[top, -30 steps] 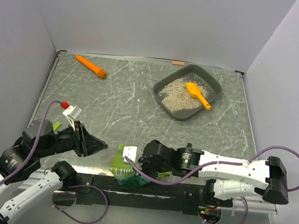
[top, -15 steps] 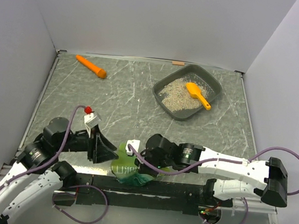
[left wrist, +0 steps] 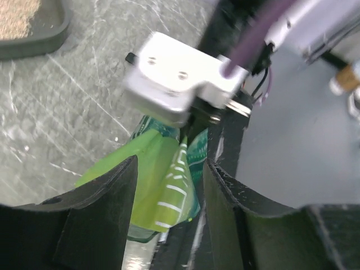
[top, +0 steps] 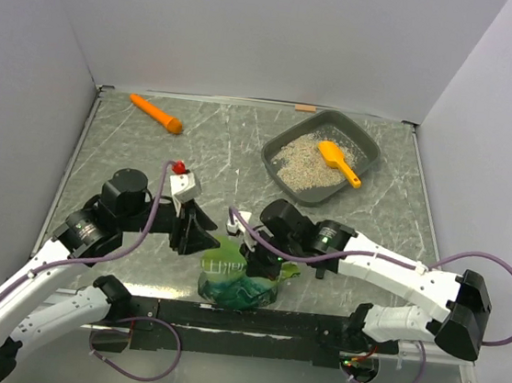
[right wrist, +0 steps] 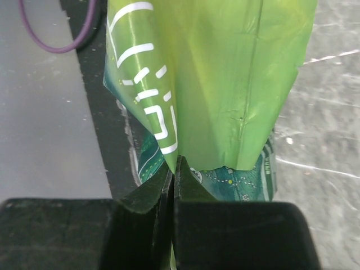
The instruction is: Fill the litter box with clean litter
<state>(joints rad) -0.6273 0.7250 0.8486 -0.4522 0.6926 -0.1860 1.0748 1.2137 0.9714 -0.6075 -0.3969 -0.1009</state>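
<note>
Straight ahead of your left gripper's (left wrist: 170,169) spread fingers (left wrist: 107,208) stands the glossy green plastic bag (left wrist: 154,185). Just beyond it, the right wrist's white metal block (left wrist: 169,79) bars the way. Leftward, grey marbled tabletop (left wrist: 73,112) lies open.

- I see a grey-green marbled table (top: 148,161) with pale veins and a matte top.
- A plain lavender-grey back wall (top: 274,36) rises from the table's far edge.
- The left wall (top: 13,127) and right wall (top: 494,135), same colour, close off the table's sides.
- A black rail (top: 305,327) runs along the table's near edge.
- A small tan strip (top: 305,108) sits at the table's far edge.
- The light over the table is soft and even.
</note>
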